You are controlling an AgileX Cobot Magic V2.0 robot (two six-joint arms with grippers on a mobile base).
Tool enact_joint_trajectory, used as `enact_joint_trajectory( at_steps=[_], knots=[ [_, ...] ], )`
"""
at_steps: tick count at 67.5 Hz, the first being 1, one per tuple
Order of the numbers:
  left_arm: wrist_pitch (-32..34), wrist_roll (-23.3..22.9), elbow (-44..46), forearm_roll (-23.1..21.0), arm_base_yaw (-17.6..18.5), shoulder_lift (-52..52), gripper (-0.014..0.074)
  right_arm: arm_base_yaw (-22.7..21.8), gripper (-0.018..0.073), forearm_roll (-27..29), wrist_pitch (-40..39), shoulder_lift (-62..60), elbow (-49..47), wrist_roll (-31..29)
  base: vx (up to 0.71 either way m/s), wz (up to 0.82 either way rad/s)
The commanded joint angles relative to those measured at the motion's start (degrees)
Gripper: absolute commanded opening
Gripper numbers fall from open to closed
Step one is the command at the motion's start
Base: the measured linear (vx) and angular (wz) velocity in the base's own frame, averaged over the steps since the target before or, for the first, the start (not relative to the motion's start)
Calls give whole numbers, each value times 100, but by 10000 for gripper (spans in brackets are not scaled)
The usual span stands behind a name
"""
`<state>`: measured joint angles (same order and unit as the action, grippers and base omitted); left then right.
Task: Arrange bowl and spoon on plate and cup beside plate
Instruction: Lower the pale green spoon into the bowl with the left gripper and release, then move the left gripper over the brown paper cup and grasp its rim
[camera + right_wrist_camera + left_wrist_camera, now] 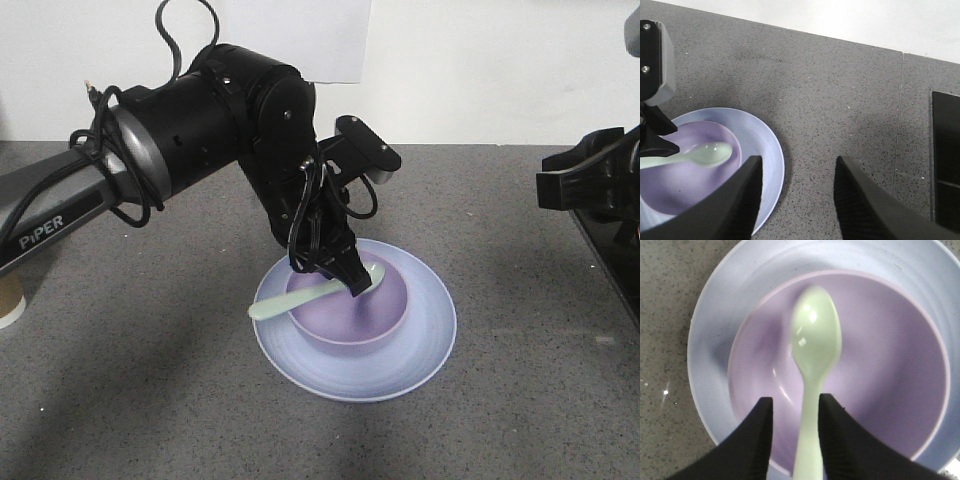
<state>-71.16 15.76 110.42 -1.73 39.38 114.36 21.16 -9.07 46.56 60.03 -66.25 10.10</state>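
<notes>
The lavender bowl [350,322] sits in the middle of the pale blue plate [430,340]. The mint-green spoon [300,298] lies across the bowl, its scoop inside and its handle sticking out over the left rim. My left gripper [347,278] reaches down into the bowl and stands open around the spoon [815,340] handle; the right finger touches it and a gap shows on the left side. My right gripper [797,165] hangs open over bare table, right of the plate [769,150]. The brown cup [8,298] shows only partly at the far left edge.
A black flat block [946,155] lies at the table's right edge, below my right arm [590,185]. The grey speckled tabletop [150,400] ends at a white wall behind. The left arm's body [200,120] hangs over the table's left half.
</notes>
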Motion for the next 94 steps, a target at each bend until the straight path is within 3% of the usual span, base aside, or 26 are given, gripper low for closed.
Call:
enact_joint_trajectory(
  at_steps=[1, 27, 37, 46, 58, 66, 74, 87, 94],
  knots=[
    [-58, -91, 163, -64, 31, -326, 264, -22, 339, -104, -393, -75, -150, -42, 0, 0],
    [-58, -126, 179, -52, 31, -345, 265, -22, 339, -104, -396, -75, -150, -42, 0, 0],
    [300, -126, 187, 15, 31, -505, 265, -22, 339, -120, -555, -75, -150, -42, 0, 0],
    [872, -271, 187, 533, 31, -913, 265, -22, 339, -149, -799, -75, -150, -42, 0, 0],
    [1537, -1401, 187, 1959, -114, -1748, 265, -22, 339, -398, -1039, -75, -150, 3, 0, 0],
    [1590, -1953, 181, 2831, -461, -2288, 265, -22, 339, -641, -1166, -75, -156, 52, 0, 0],
    [1461, -2306, 181, 3354, -948, -2623, 265, -22, 295, -932, -1365, -75, -168, 451, 0, 0],
    [1469, -2383, 181, 3429, -2071, -2846, 265, -22, -14, -1403, -1757, -75, -168, 957, 0, 0],
    [1253, -2533, 181, 3220, -2680, -2835, 265, -22, -12, -1403, -1777, -75, -168, 979, 0, 0]
  ],
)
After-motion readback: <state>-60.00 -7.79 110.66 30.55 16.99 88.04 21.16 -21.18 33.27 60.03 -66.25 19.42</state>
